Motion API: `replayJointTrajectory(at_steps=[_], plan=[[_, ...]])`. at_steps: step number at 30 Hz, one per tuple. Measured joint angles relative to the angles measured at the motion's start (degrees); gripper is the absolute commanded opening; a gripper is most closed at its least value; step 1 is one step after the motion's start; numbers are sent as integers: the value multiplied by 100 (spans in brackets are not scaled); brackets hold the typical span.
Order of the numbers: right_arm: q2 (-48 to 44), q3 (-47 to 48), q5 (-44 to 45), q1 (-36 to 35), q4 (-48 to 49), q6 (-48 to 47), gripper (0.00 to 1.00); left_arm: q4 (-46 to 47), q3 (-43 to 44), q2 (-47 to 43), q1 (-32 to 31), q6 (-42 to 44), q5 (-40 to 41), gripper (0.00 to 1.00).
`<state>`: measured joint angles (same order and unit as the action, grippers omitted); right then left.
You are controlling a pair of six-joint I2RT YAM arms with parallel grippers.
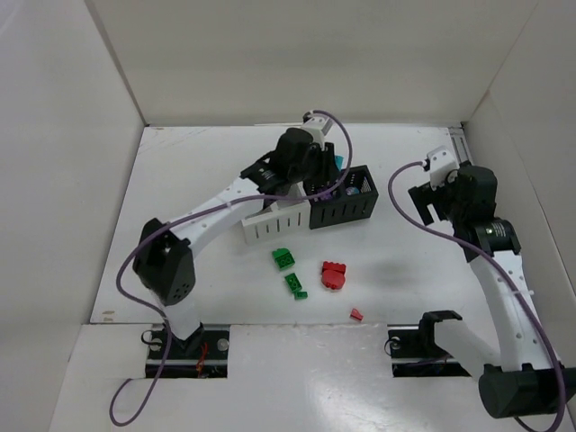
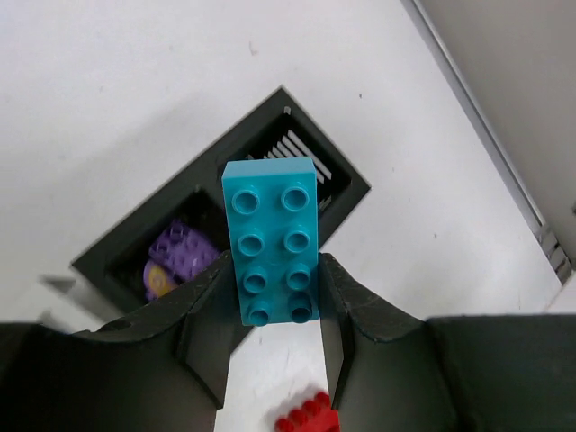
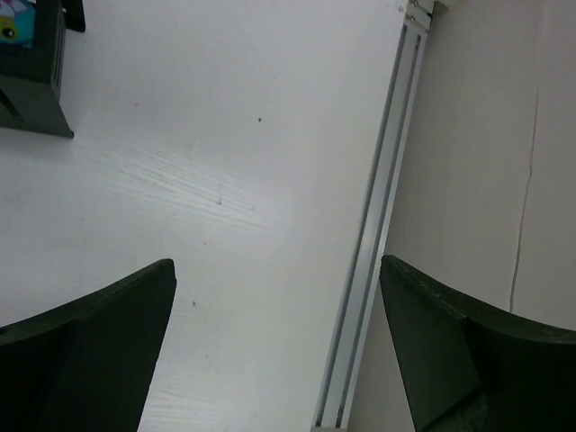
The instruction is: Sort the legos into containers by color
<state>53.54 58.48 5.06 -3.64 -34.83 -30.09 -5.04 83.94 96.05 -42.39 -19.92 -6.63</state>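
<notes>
Top view, left arm (image 1: pixel 225 202): stretched to the far middle of the white worktop (image 1: pixel 180 180), wrist over the black slotted plastic bin (image 1: pixel 346 211), hiding what lies under it.
Top view, teal studded plastic brick (image 1: pixel 339 162): only a sliver showing beside that wrist, at the black bin's far edge.
Top view, white slotted plastic bin (image 1: pixel 270 225): just beside the black bin's left wall, partly under the arm; contents not visible.
Top view, loose pieces: larger green studded brick (image 1: pixel 284 258), two smaller green bricks (image 1: pixel 295 286) just nearer, red studded brick (image 1: pixel 333 274) to their right, tiny red piece (image 1: pixel 356 314) by the near edge.
Top view, right arm (image 1: pixel 495 270): folded at the right side, well apart from bins and bricks.
Left wrist view, left gripper (image 2: pixel 274 270): jaws narrowly apart, clamped on the near end of the teal brick, studs facing the camera, held above the black bin.
Left wrist view, black bin: two compartments; purple studded bricks (image 2: pixel 175 256) in the left one, partly behind a finger; the other mostly covered by the teal brick, contents impossible to tell.
Left wrist view, red studs (image 2: pixel 306 416): cut off at the bottom edge between the fingers.
Right wrist view, right gripper (image 3: pixel 276 270): jaws spread wide, nothing between, only the tips in frame, above bare worktop.
Right wrist view, black bin: one corner at top left, cropped; a teal patterned patch inside it, too little to identify.
Right wrist view, metal rail (image 3: pixel 373 252): along the worktop's edge, against the pale side wall (image 3: pixel 486 135).
</notes>
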Motion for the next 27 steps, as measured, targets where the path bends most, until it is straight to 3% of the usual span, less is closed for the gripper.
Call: replayJointTrajectory(at_steps=[10,14,20,23,27], plan=[[-566,-127,605,31,-474,125,99,-313,2323,2124,-334,96,175,15],[-566,-131,745,31,-601,142,99,-511,2411,2345,-479,101,247,27],[-566,-175,778,31,-649,136,99,-588,2411,2374,-494,109,254,57],[-566,-214,619,31,-680,70,99,-608,2411,2374,-474,107,256,64],[-662,-321,109,31,-684,-186,99,-623,2387,2354,-470,105,267,82]])
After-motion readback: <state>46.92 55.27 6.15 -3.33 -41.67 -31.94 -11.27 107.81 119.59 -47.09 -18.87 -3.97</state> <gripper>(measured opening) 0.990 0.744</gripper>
